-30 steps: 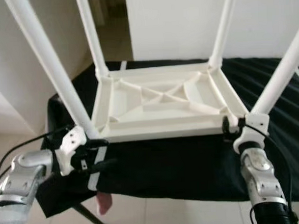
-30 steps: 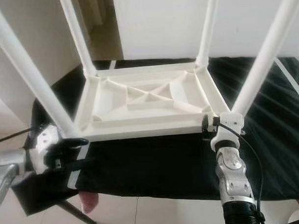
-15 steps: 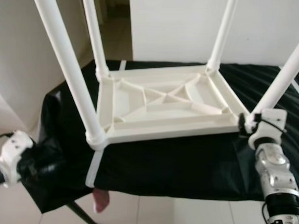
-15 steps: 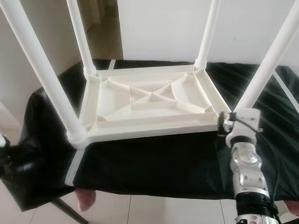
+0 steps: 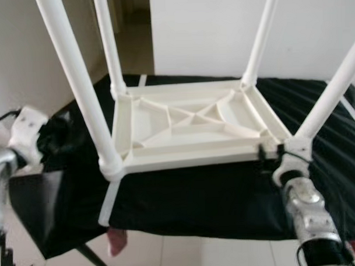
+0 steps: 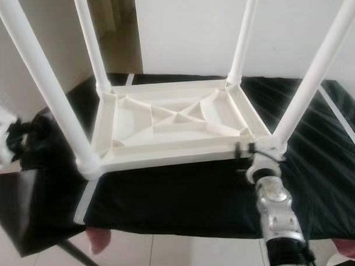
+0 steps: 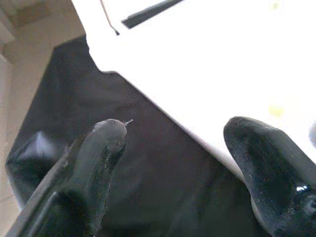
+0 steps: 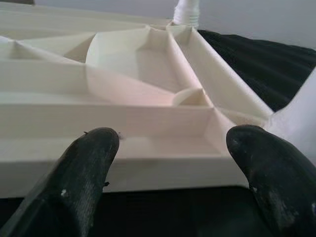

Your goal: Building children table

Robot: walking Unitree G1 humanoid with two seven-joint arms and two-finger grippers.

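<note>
Right gripper (image 8: 168,163) sat at 4 o'clock in the head views, at the near right corner of the upturned white children's table (image 5: 192,124). Fingers spread wide, black fingertips spaced along the near rim; rim was in front of them, not between them, contact could not be confirmed. Silver right forearm (image 5: 306,213) rose from the bottom edge to that corner.

Left gripper (image 7: 173,163) was out at 9 o'clock, off the table's left side, over the draped black cloth (image 5: 185,197). Its fingers were also apart, nothing between them; its wrist view looked across dark cloth toward an overexposed white surface, too blown out to identify.

Table lay top-down at centre, ribbed underside up with an X brace in the middle. Four white legs stood up from the corners: near left leg (image 5: 76,84) toward 10 o'clock, near right leg (image 5: 330,89) toward 2, far left leg (image 5: 107,42) toward 11, far right leg (image 5: 258,34) toward 1. All ran out past the top of the frame.

A white strip (image 5: 110,199) lay on the cloth from the near left corner toward 7 o'clock. Cloth hung over the front edge; tiled floor (image 5: 170,256) below. White wall (image 5: 220,26) behind at 12 o'clock.
</note>
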